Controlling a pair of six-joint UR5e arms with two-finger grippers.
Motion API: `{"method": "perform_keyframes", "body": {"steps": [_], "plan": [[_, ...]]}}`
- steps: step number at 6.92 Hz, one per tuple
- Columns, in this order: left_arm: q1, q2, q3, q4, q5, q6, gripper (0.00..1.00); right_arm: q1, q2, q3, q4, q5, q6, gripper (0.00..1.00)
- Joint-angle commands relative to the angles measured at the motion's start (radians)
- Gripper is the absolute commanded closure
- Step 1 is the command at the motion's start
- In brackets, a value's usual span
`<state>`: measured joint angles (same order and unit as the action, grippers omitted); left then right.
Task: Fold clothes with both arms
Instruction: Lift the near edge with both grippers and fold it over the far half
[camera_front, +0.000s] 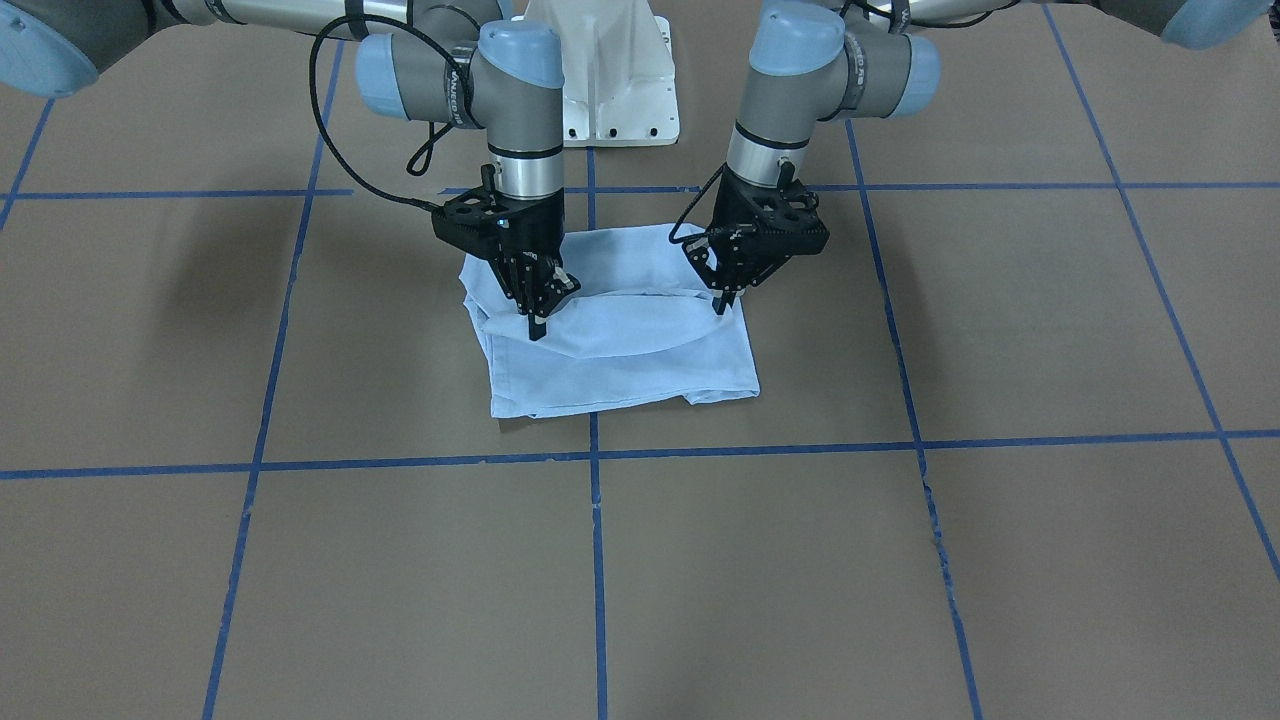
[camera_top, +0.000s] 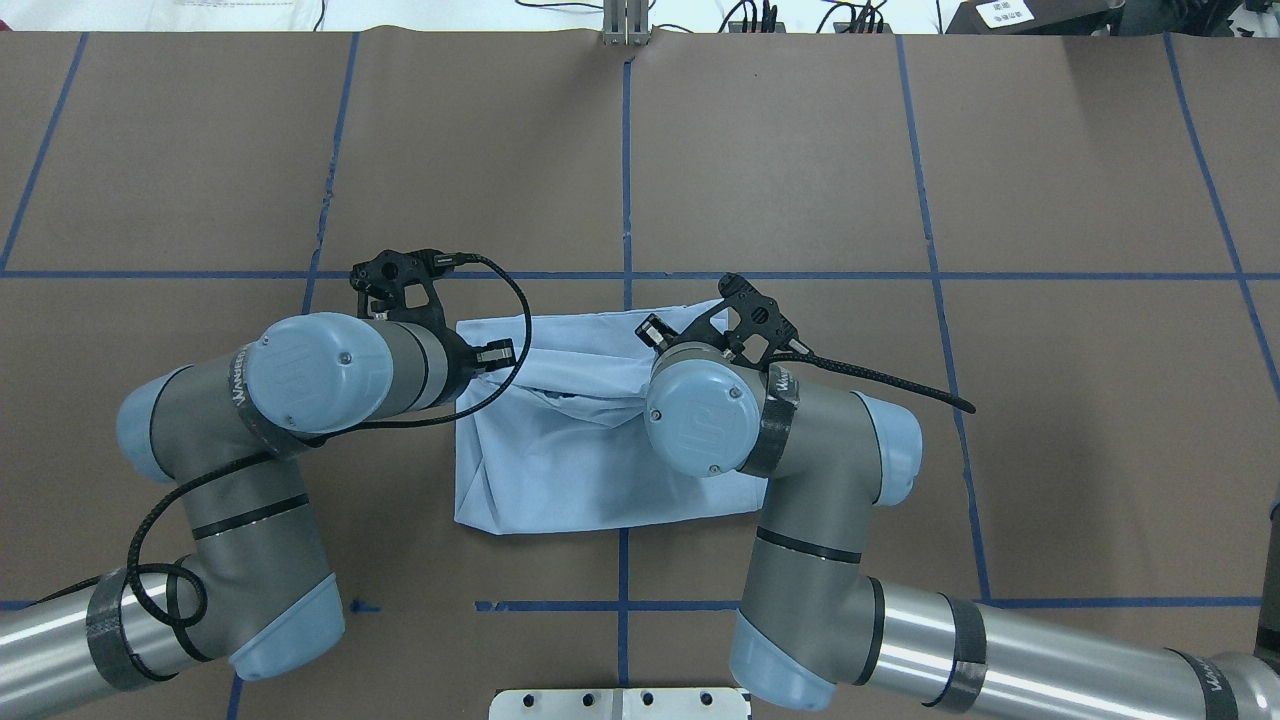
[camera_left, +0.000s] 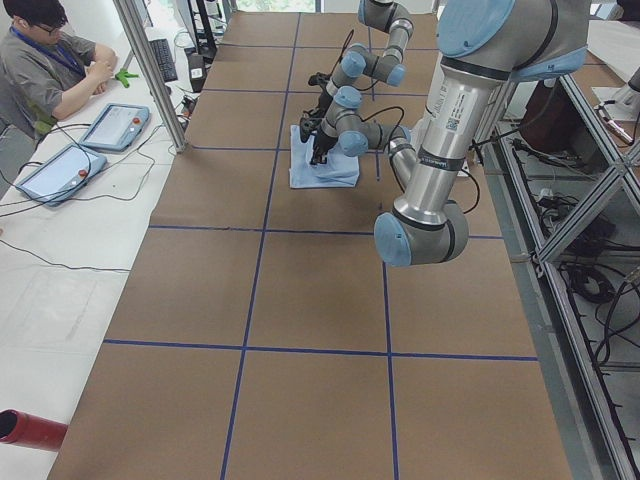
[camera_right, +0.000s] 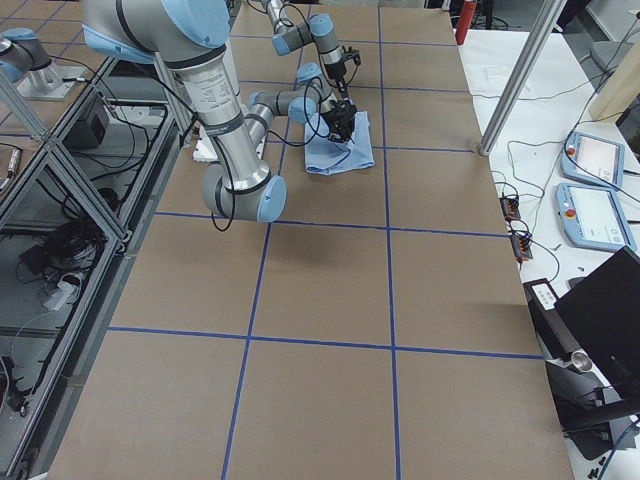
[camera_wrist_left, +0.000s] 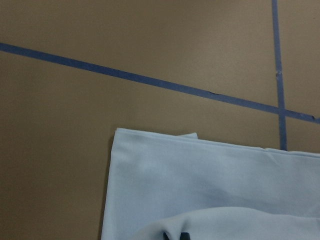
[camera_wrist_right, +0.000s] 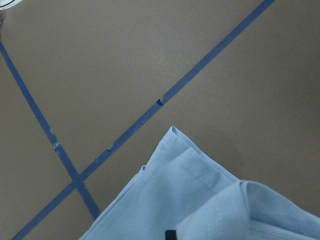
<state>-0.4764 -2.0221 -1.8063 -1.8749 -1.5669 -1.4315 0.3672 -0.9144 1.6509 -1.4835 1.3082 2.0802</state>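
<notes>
Jaws of left gripper (camera_front: 720, 303) and right gripper (camera_front: 537, 328) pinch the light blue T-shirt (camera_front: 620, 370), folded into a rumpled rectangle

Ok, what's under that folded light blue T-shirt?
The brown table, with a blue tape line passing beneath the T-shirt. Anything else under it is hidden by the cloth.

The left arm (camera_top: 240, 470) and the right arm (camera_top: 810, 480) both bend at the elbow and turn their wrists down. The left gripper (camera_front: 722, 298) and right gripper (camera_front: 538, 322) point down, side by side, each pinched tight on the T-shirt (camera_front: 620, 365).
</notes>
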Motion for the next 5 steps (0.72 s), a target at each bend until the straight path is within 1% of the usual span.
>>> {"method": "perform_keyframes", "body": {"steps": [1,2,3,4,5], "plan": [[-0.021,-0.024,0.027,-0.02,-0.005,0.017,1.0,0.045,0.021,-0.029,0.015,0.043,-0.04,1.0],[-0.03,-0.042,0.027,-0.013,-0.007,0.023,1.0,0.062,0.023,-0.029,0.015,0.062,-0.049,1.0],[-0.031,-0.043,0.048,-0.018,-0.007,0.029,1.0,0.064,0.025,-0.051,0.019,0.065,-0.052,1.0],[-0.033,-0.043,0.056,-0.02,-0.007,0.048,1.0,0.064,0.038,-0.098,0.069,0.063,-0.055,1.0],[-0.033,-0.043,0.061,-0.02,-0.005,0.049,1.0,0.07,0.042,-0.123,0.109,0.062,-0.095,1.0]]}}
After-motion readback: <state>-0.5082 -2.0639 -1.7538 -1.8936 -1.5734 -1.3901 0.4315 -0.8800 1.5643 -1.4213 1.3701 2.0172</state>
